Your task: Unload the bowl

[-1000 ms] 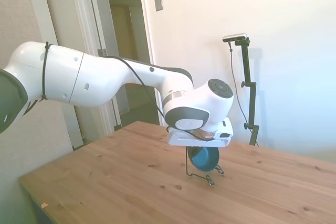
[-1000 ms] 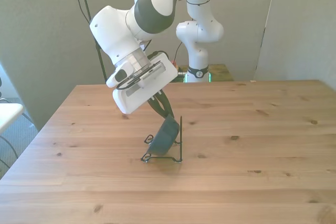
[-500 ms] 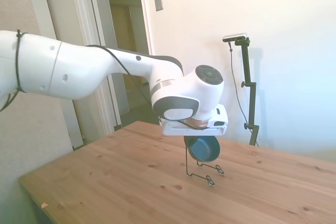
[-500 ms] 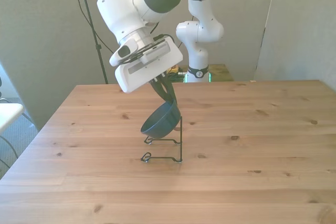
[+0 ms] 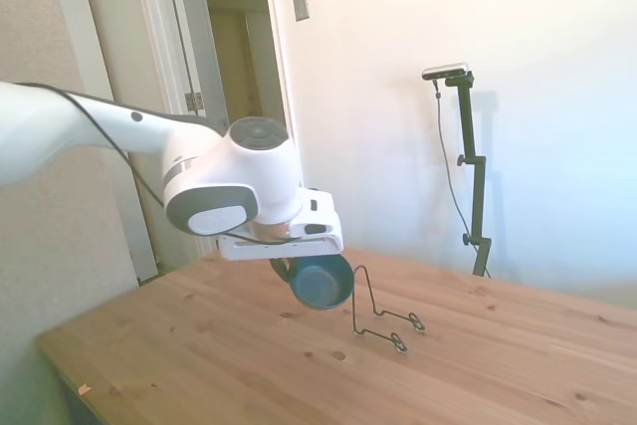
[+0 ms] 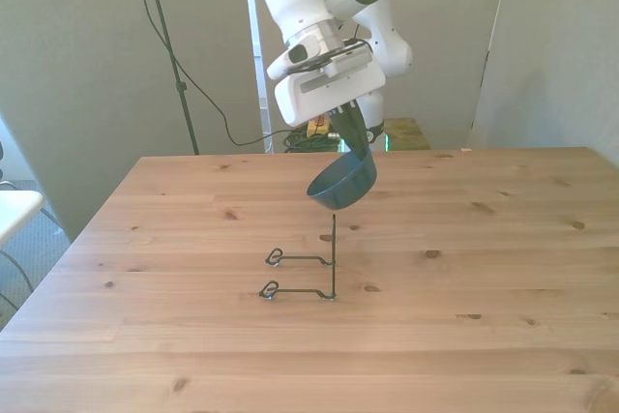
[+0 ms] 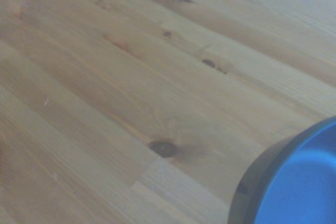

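While gripper (image 6: 353, 134) grips bowl (image 6: 342, 179) (tilted), airborne

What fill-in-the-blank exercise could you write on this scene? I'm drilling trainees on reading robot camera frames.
1. The gripper holds the bowl by its ____.
2. The bowl hangs in the air, clear of the wire ____, whose upright wire rises below the bowl in the front view.
3. The table is made of ____.
4. The colour of the bowl is dark ____.

Missing words: rim; stand; wood; blue
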You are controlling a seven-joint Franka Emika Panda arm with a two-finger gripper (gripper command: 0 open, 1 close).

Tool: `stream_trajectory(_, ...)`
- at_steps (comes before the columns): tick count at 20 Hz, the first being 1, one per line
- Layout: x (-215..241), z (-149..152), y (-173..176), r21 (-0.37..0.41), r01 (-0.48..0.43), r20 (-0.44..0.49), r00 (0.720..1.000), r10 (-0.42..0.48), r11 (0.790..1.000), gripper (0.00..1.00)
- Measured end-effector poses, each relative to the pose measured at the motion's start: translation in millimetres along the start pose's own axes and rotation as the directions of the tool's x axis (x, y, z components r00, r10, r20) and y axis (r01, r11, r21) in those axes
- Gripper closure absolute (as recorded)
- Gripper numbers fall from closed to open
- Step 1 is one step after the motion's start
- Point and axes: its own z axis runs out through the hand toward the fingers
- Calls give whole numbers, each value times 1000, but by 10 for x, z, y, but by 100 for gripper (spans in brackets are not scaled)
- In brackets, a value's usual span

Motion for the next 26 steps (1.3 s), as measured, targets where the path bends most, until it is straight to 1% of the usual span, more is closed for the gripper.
stream_trajectory(3,-336,175,-229,-71,-9,12,1000,10,997,100)
stream_trajectory(5,-580,278,-325,-123,-28,29,999,32,992,100)
stream_trajectory(9,-931,436,-432,-230,-79,74,992,98,970,100)
stream_trajectory(13,-1038,550,-472,-311,-132,80,983,165,941,100)
stream_trajectory(17,-1021,594,-441,-338,-170,73,976,206,926,100)
stream_trajectory(23,-856,715,-275,-368,-199,83,966,246,908,100)
stream_trajectory(26,-754,785,-220,-372,-207,90,962,257,905,100)
